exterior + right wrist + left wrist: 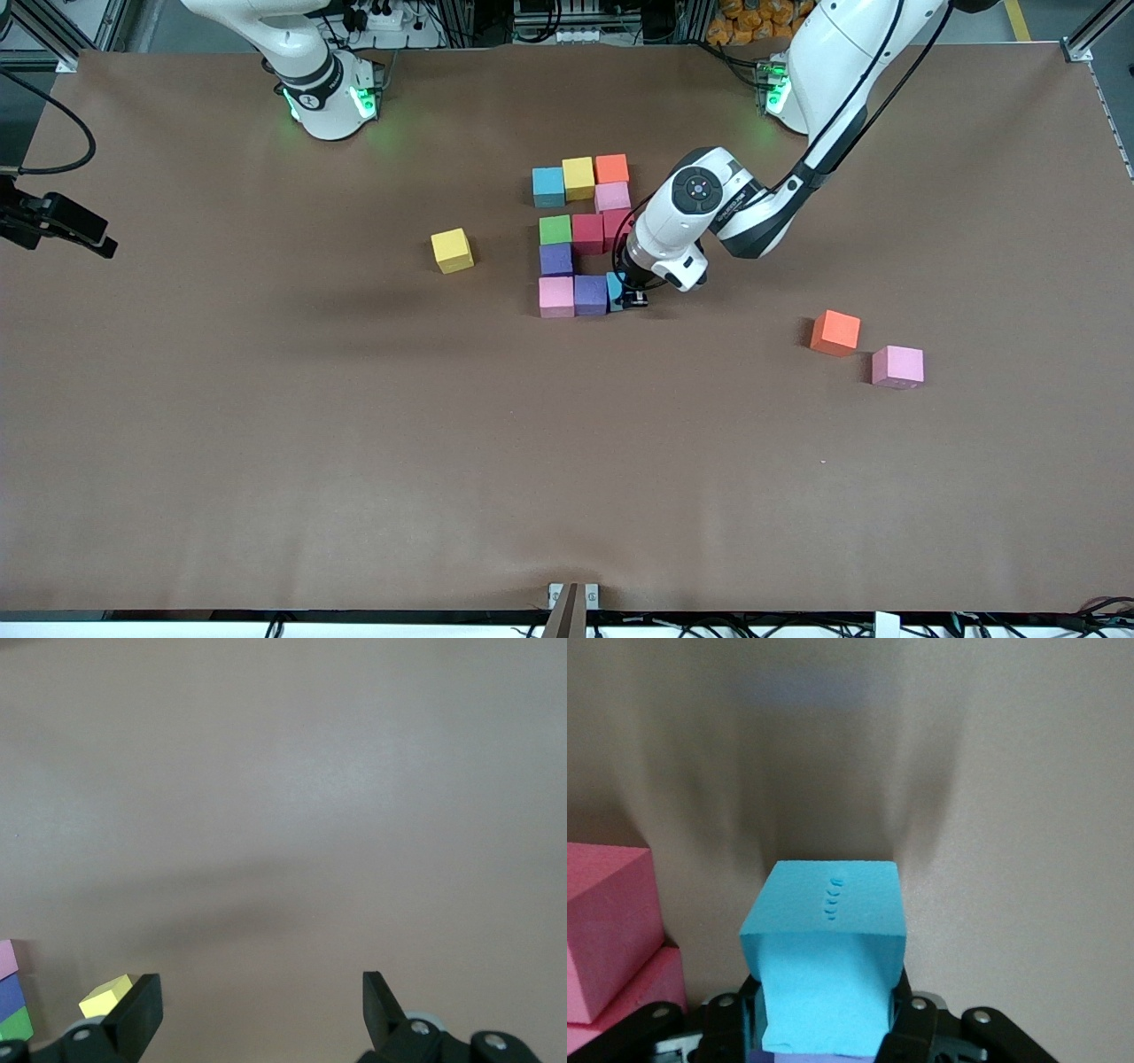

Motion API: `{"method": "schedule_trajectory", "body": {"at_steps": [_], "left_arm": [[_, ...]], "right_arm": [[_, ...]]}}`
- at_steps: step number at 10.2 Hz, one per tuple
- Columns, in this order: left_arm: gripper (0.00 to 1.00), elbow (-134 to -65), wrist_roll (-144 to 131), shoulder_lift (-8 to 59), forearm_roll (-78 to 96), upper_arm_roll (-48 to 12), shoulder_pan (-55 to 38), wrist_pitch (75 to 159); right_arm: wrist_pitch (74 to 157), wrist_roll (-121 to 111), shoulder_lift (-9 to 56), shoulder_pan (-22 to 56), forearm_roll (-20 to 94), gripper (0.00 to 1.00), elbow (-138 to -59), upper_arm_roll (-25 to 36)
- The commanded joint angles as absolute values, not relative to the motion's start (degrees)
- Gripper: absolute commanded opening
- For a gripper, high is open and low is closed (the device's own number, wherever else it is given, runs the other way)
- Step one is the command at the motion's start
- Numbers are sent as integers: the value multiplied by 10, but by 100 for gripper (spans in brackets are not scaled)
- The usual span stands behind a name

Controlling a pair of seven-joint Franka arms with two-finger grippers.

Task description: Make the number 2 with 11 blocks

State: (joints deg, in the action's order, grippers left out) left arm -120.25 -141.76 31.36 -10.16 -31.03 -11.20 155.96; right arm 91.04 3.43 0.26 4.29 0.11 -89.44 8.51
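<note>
A figure of touching blocks lies mid-table. The row farthest from the front camera is blue (548, 186), yellow (578, 177) and orange (611, 168). Then come a pink block (612, 196), a row of green (555, 229) and red (587, 233), and a purple one (555, 259). The nearest row is pink (555, 296), purple (590, 294) and a blue block (615, 289) (824, 930). My left gripper (631, 297) (828, 1014) is shut on that blue block, low at the table against the purple one. My right gripper (261, 1005) hangs open over bare table, holding nothing.
Three loose blocks lie apart from the figure: a yellow one (452, 250) (104, 999) toward the right arm's end, and an orange one (834, 332) and a pink one (897, 367) toward the left arm's end. A red block (607, 921) shows beside the left gripper.
</note>
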Motion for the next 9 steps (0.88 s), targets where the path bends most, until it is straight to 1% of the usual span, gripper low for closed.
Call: {"method": "schedule_trajectory", "body": {"at_steps": [1, 2, 9], "left_arm": [[55, -1191, -1414, 326, -117, -309, -112, 1566], [100, -1190, -1414, 327, -117, -309, -113, 1566], [100, -1188, -1379, 313, -156, -308, -112, 1555]], "right_arm": [[907, 33, -3, 36, -5, 100, -892, 77], [907, 33, -3, 35, -6, 100, -892, 77], [904, 34, -2, 33, -4, 100, -892, 76]]}}
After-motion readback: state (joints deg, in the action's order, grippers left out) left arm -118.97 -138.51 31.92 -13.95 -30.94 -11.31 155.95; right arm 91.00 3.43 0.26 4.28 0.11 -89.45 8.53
